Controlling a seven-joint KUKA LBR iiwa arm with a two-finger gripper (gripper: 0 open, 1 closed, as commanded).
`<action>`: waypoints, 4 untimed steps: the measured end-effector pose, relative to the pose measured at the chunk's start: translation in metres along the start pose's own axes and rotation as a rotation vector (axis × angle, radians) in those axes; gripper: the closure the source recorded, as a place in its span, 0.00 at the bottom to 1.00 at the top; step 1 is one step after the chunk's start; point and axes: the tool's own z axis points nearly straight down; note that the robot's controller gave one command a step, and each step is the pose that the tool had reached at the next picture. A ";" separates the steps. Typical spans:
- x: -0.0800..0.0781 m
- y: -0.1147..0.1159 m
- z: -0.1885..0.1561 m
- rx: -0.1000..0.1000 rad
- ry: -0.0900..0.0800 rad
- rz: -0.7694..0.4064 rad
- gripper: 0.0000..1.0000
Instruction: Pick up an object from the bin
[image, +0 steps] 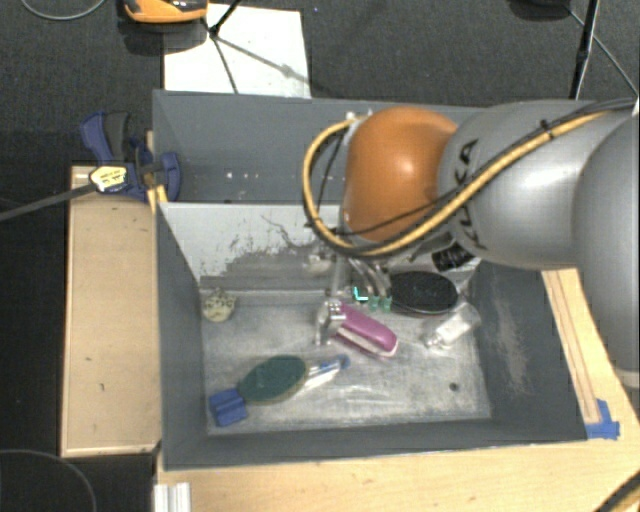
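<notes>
At frame centre the gripper (336, 318) is seen just beside the left end of a pink block (370, 334); its jaw opening cannot be told, and the flat-sided block may be pushed toward the black disc (422, 292) if caught off-centre.

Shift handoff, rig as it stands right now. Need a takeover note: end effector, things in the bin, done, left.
End effector: low in mid-bin, at the pink block's near end; a hold cannot be confirmed.
Others: black disc and clear piece just beyond the block, green brush at the front, beige lump by the far-side wall.
Done: nothing is out of the bin yet.
Left: secure a grasp, probably on the pink block, then lift clear.
</notes>
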 end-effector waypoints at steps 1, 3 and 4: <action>0.045 -0.105 0.100 -0.004 -0.015 0.065 0.00; 0.100 -0.128 0.072 -0.001 -0.004 0.134 0.00; 0.091 -0.124 0.100 -0.002 -0.007 0.420 0.00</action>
